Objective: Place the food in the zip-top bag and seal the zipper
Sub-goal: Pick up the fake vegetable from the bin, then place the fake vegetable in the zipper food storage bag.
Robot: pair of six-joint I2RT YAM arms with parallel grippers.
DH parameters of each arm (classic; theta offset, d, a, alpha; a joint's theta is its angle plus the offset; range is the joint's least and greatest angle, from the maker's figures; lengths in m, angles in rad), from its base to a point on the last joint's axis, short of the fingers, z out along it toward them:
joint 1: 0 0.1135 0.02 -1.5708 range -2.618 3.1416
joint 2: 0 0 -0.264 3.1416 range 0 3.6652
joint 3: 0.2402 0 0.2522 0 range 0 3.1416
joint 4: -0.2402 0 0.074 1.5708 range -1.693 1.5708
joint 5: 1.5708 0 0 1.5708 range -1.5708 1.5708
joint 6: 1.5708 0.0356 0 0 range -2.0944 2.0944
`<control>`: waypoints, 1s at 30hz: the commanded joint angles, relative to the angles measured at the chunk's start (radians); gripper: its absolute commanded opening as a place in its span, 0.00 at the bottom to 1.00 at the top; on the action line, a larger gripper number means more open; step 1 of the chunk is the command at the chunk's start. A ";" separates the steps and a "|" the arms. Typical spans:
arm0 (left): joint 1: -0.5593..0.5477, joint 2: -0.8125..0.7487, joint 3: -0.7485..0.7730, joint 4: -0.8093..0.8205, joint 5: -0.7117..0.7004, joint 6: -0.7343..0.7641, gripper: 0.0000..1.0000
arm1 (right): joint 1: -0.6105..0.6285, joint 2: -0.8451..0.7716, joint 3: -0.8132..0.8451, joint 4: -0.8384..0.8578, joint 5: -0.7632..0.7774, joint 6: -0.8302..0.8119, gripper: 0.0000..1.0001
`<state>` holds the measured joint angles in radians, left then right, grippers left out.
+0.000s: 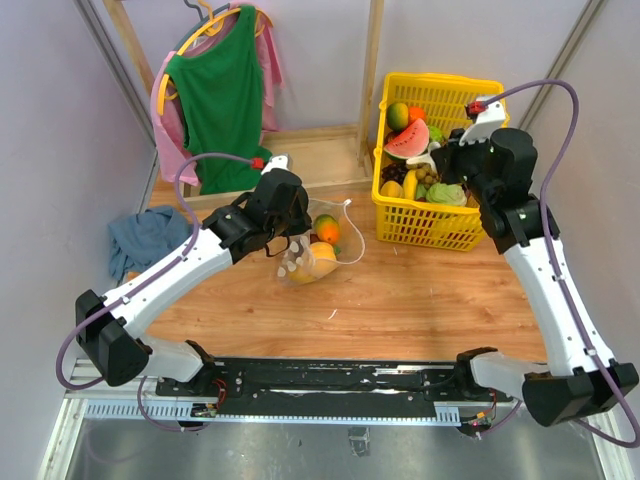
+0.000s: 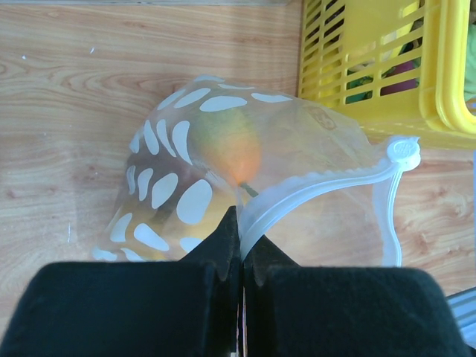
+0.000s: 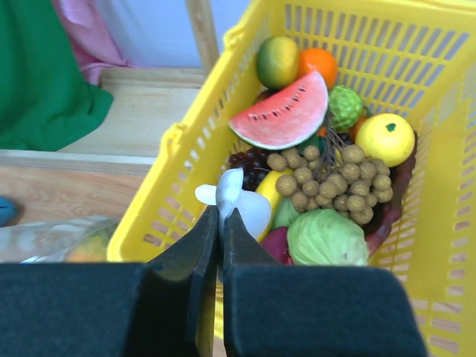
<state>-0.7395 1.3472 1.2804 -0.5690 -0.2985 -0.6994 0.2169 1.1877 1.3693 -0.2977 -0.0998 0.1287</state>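
Left gripper (image 2: pixel 242 249) tight on zipper (image 2: pixel 320 182) edge

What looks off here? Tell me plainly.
The zip-top bag lies slumped, its zipper bowed open though the left gripper pinches it. A blue cloth lies crumpled at far left.

left arm (image 1: pixel 215 245) reaching forward, jaws closed | right arm (image 1: pixel 530 250) extended, jaws closed

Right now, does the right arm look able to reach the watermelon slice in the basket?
Probably yes. The right gripper hangs over the open basket, and the watermelon slice lies uncovered on top, just ahead. Its jaws are shut, so they must open first.
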 commanded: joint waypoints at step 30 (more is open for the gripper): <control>0.008 -0.053 -0.042 0.070 -0.020 -0.074 0.00 | 0.583 0.015 -0.147 0.048 -0.010 -0.037 0.01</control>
<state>-0.7395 1.3209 1.2430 -0.5381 -0.3023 -0.7677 0.7605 1.1809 1.2392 -0.2737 -0.1410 0.1192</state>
